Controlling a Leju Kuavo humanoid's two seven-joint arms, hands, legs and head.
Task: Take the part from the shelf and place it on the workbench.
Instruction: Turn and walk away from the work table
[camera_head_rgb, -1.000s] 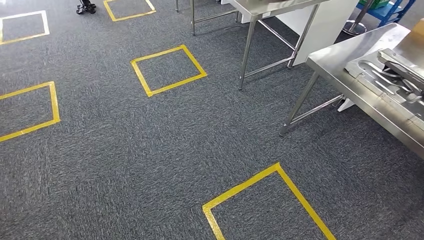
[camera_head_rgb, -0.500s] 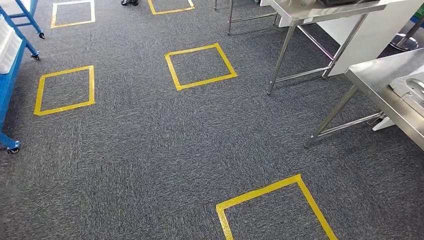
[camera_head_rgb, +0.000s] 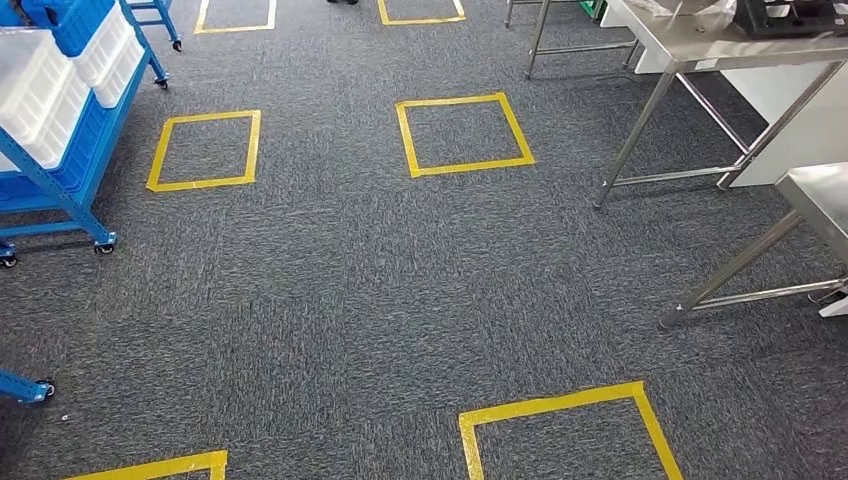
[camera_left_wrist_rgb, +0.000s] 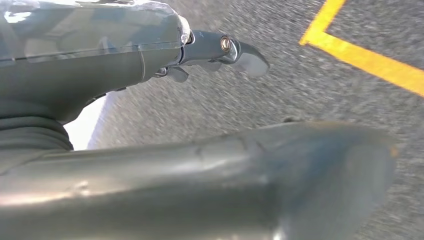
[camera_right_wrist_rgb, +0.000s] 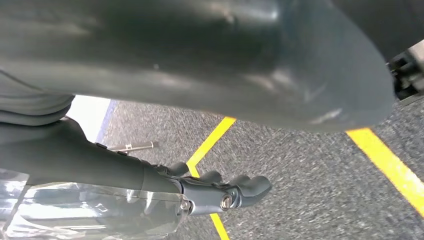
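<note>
Hanging over speckled grey carpet (camera_head_rgb: 330, 290), left hand (camera_left_wrist_rgb: 150, 100) and right hand (camera_right_wrist_rgb: 165, 150) fingers released, empty.

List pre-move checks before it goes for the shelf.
1. Blue shelf in sight: ok, at the head view's left edge, partly cropped.
2. Part located: cannot tell; the white bins do not show their contents.
3. Left hand free: ok, holds nothing.
4. Right hand free: ok, holds nothing.
5. Workbench identified: cannot tell; two steel tables stand to the right.
</note>
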